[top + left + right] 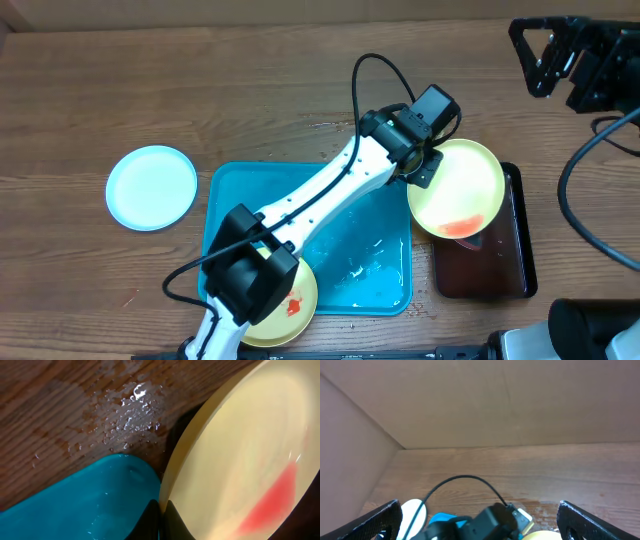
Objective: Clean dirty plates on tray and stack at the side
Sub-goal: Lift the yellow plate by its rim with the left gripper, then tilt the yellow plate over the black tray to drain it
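Observation:
My left gripper [418, 166] is shut on the left rim of a pale yellow plate [458, 188] with a red sauce smear. It holds the plate tilted, partly over the right edge of the turquoise tray [370, 250]. The left wrist view shows the fingers [162, 521] pinching that plate's rim [235, 460] beside the tray's corner [75, 510]. A second yellow plate [298, 305] with a red smear lies at the tray's front left, partly under the arm. A pale blue-white plate [152, 187] lies on the table to the left. My right gripper [538, 58] is open and empty, high at the back right.
A dark brown-red tray [515, 255] sits right of the turquoise tray, partly under the held plate. Water is spilled on the table behind the tray's corner [130, 415], and the tray's floor is wet [375, 265]. The right wrist view shows its spread fingers [480, 520] above the left arm.

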